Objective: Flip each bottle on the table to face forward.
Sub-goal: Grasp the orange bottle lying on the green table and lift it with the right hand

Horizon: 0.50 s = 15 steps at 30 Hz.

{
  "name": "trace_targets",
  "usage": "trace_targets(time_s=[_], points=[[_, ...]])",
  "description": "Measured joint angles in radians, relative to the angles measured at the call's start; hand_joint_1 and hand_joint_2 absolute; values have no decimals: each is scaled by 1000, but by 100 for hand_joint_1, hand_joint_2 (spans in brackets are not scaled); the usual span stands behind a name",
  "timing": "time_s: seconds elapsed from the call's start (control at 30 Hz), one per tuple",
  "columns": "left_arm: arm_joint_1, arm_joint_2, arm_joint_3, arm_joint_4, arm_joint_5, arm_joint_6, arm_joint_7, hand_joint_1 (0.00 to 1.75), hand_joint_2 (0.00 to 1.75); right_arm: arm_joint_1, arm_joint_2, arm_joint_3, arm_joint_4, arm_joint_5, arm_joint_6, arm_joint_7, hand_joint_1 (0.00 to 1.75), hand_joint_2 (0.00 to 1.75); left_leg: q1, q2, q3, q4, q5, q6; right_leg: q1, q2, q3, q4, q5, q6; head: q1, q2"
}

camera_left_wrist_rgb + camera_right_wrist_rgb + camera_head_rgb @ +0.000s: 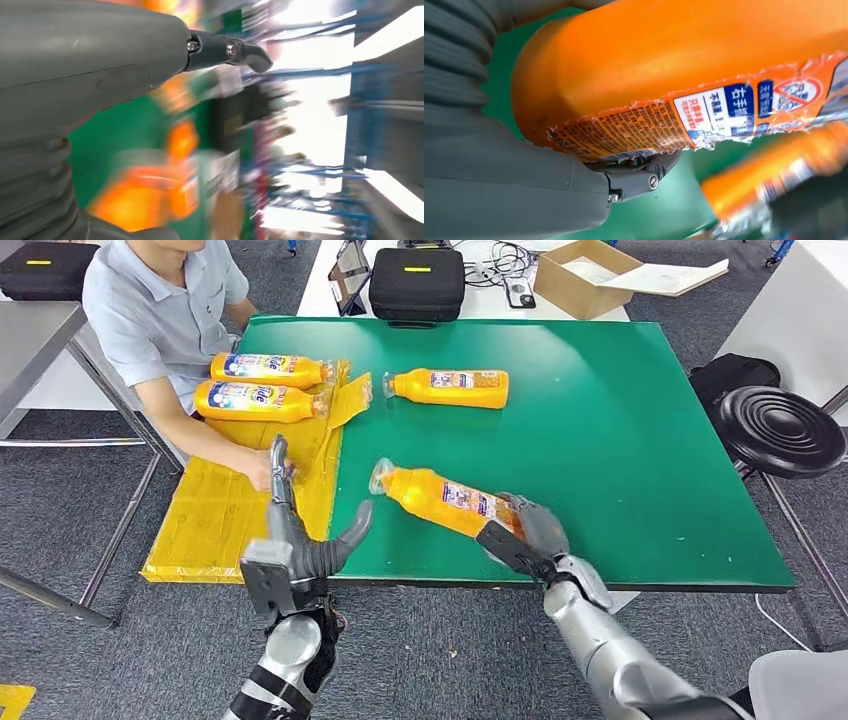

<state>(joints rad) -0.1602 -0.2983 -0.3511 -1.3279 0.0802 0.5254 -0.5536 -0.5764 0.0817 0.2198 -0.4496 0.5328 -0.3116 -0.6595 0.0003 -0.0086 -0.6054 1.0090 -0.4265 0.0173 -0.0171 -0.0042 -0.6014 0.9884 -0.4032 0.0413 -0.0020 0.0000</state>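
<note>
An orange bottle (pixel 440 498) with a clear cap is held tilted above the green table (pixel 620 440), its back label up. My right hand (pixel 530 530) grips its base end; up close the thumb (pixel 634 180) presses under the torn label of this bottle (pixel 674 75). My left hand (pixel 300 540) hovers open at the table's near left edge, fingers spread, holding nothing. A second orange bottle (pixel 450 388) lies further back on the green top, also back label up. Two more bottles (pixel 262 385) lie side by side on the yellow sheet, front labels showing.
A person in a grey shirt (pixel 165 310) sits at the left, one hand (pixel 262 468) resting on the yellow sheet (pixel 225 510) close to my left hand. A black case (pixel 416 282) and a cardboard box (pixel 580 278) stand behind the table. A black stool (pixel 780 430) is at the right.
</note>
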Motion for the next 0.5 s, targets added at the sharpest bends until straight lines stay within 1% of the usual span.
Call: trace_targets(time_s=[0.07, 0.1, 0.17, 0.33, 0.43, 0.5], points=[[8, 10, 5, 15, 97, -55, 39, 0, 175, 91, 22, -30, -124, -130, -10, -31, 175, 175, 1, -1, -2, 0, 0, 0, 0, -1, -1, 0, 0, 0, 0, 0], [13, 15, 7, 21, 122, -73, 46, 0, 175, 129, 30, -36, -181, -171, -11, -35, 175, 175, 1, -1, -3, 0, 0, 0, 0, -1, -2, 0, -1, 0, -1, 0], [19, 24, 10, 31, 143, -87, 52, 0, 175, 184, 38, -42, -267, -205, -11, -38, 175, 175, 1, -1, -4, 0, 0, 0, 0, 0, -4, 0, -1, 0, 0, 0], [21, 39, 17, 43, 156, -95, 58, 0, 175, 243, 44, -50, -385, -242, -11, -39, 175, 175, 1, 0, -5, 0, 0, 0, 0, 0, -5, 0, 0, 0, 0, 0], [28, 44, 19, 43, 212, -122, 87, 0, 175, 292, 48, -50, -491, -339, -14, -39, 175, 175, 1, -2, -5, 0, 0, 0, -1, -2, -5, 0, 0, 0, 0, 0], [40, 50, 21, 43, 270, -167, 119, 0, 175, 339, 55, -50, -592, -407, -23, -39, 175, 175, 1, -1, -6, 0, 0, 0, 0, -2, -5, 0, -1, 0, 0, 0]])
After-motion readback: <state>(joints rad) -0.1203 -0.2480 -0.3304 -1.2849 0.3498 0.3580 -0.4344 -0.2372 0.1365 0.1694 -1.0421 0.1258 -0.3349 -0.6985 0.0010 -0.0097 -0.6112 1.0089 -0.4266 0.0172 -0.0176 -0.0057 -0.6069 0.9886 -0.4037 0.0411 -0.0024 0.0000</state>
